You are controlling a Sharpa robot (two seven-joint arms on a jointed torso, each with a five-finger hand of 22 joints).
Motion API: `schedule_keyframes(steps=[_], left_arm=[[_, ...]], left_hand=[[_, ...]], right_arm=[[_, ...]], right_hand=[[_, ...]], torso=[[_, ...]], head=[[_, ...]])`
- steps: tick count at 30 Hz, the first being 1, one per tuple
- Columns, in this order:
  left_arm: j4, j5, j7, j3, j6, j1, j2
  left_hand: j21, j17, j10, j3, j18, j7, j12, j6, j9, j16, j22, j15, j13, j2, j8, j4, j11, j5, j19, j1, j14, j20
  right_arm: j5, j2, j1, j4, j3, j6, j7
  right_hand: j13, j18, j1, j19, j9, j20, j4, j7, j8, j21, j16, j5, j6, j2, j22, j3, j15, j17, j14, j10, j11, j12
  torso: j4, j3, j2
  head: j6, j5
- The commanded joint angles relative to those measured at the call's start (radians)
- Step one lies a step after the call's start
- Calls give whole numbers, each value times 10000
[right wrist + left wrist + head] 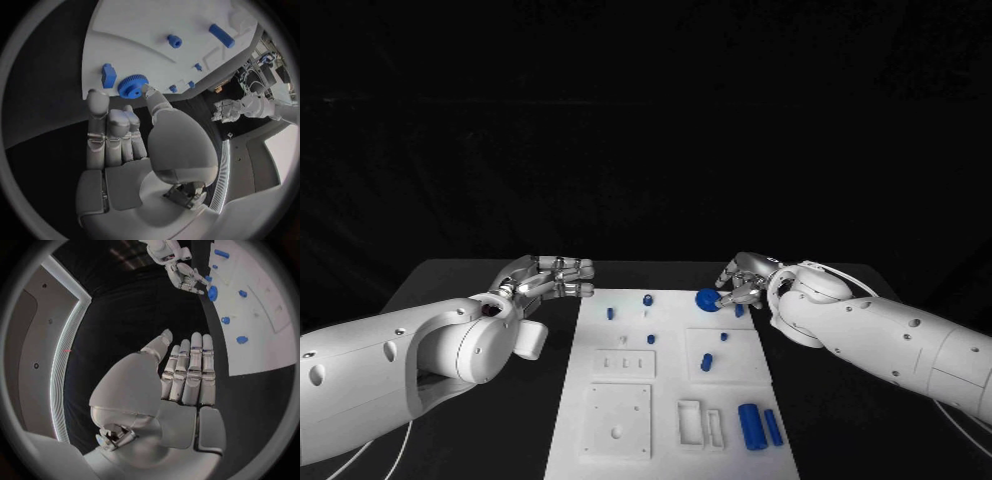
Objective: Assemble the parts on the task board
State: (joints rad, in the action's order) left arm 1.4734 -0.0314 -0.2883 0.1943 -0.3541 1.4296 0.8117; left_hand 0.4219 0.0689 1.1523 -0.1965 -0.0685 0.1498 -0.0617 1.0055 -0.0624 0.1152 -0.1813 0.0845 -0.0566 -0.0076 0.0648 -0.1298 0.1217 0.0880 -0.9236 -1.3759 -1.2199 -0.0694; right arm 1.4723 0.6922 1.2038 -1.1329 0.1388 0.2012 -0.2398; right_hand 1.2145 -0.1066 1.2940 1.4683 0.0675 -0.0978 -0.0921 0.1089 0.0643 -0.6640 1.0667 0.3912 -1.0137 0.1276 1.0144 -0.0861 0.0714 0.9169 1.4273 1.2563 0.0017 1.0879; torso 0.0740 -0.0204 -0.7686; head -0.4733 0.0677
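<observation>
The white task board [668, 400] lies in the middle of the table. My right hand [750, 280] hovers over its far right corner and touches a blue gear [708, 299] with its thumb tip. The right wrist view shows the gear [132, 86] at the thumb tip, at the board's far edge [125, 45], beside a blue block [109, 75]. My left hand [553, 277] hangs over the black table left of the board's far end. In the left wrist view its fingers [190, 372] are straight and hold nothing.
Several small blue pegs stand on the board's far half, among them one [609, 313] at the left and one [707, 362] near the middle. Two long blue cylinders [760, 427] lie at the near right. Moulded white recesses [617, 420] fill the near left.
</observation>
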Motion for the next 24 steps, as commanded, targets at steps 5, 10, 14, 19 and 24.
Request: schedule_keyframes(steps=[5,10,14,19,24], left_arm=[[-8,40,-90,-7,150,17,-30],[-15,46,-83,-6,154,17,-36],[-16,56,-79,-6,156,17,-45],[-11,68,-74,-6,160,17,-52],[-9,74,-70,-7,160,17,-57]], left_hand=[[63,-1,-62,0,63,25,19,-67,-12,47,11,29,-14,27,-10,-77,-30,27,52,-17,22,8],[63,-1,-62,0,63,25,19,-67,-12,47,11,29,-14,27,-10,-77,-30,27,52,-17,22,8],[63,-1,-62,0,63,25,19,-67,-12,47,11,29,-14,27,-10,-77,-30,27,52,-17,22,8],[63,-1,-62,0,63,25,19,-67,-12,47,11,29,-14,27,-10,-77,-30,27,52,-17,22,8],[111,-2,-68,2,64,25,18,-69,-13,42,11,31,-15,28,-10,-94,-28,26,88,-17,30,5]], right_arm=[[102,-229,-9,278,5,-126,-132],[126,-345,-10,396,5,-121,-233],[132,-447,-10,509,4,-179,-251],[147,-568,-11,638,4,-251,-255],[178,-666,-11,794,3,-295,-250]], right_hand=[[165,-136,-39,267,-9,77,95,48,-15,-4,122,-74,156,53,279,17,-28,116,108,153,44,218],[192,-141,-25,285,-11,98,122,81,-15,-19,170,-112,248,63,402,18,-48,162,114,164,69,239],[183,-147,-26,281,-12,104,139,85,-16,4,170,-123,264,64,435,33,-53,161,106,145,74,220],[191,-149,44,303,-9,116,246,84,-9,159,182,-123,283,58,811,105,-58,170,102,138,82,213],[196,-142,15,367,-9,117,230,88,-10,240,200,-135,272,56,874,62,-61,188,109,145,80,222]], torso=[[8,-23,5],[2,-19,9],[-5,-27,13],[-2,-21,13],[-4,-29,23]], head=[[-55,9],[-92,3],[-103,-4],[-129,-20],[-139,-22]])
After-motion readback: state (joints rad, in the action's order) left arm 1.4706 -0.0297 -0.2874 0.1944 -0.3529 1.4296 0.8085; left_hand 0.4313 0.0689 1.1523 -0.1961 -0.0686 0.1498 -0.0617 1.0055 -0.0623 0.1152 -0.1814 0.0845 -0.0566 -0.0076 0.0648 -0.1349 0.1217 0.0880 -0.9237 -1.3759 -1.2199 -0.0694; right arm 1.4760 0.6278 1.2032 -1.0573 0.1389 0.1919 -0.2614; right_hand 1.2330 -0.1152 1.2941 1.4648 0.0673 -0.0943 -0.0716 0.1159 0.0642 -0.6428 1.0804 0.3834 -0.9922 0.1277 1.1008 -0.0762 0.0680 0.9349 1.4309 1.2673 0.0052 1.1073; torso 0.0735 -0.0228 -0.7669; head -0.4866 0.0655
